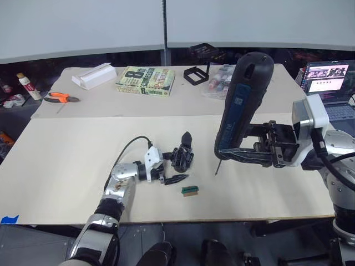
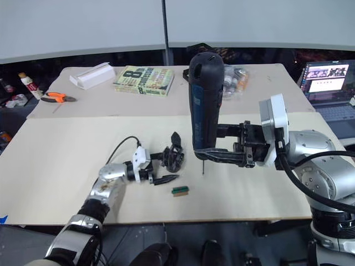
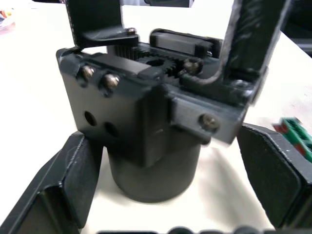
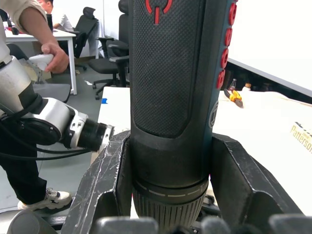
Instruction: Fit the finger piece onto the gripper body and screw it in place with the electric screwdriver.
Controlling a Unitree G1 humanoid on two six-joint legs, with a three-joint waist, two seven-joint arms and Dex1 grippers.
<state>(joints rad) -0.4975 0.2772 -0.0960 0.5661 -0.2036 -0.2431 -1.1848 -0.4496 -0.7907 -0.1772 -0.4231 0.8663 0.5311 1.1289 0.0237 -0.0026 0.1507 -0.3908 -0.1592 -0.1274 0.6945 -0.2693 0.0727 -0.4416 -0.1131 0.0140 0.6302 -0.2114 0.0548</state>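
The gripper body (image 1: pixel 182 159), a chunky black block, stands on the near table, and the pointed black finger piece (image 1: pixel 187 138) rises from its top. My left gripper (image 1: pixel 172 169) is open and straddles the body. In the left wrist view one finger (image 3: pixel 73 185) lies against the body's round base (image 3: pixel 151 170), while the other finger (image 3: pixel 273 170) stands a little apart from it. My right gripper (image 1: pixel 230 145) is shut on the electric screwdriver (image 1: pixel 244 94). It holds the tool upright just right of the body, with the thin bit (image 1: pixel 218 168) pointing down at the table.
A small green-and-brown block (image 1: pixel 189 190) lies close in front of the body. On the far table are a book (image 1: pixel 145 80), a white box (image 1: pixel 94 75), orange pliers (image 1: pixel 61 98) and an open black frame (image 1: pixel 196 75). A laptop (image 1: pixel 327 77) stands at far right. A person (image 4: pixel 44 29) shows in the right wrist view.
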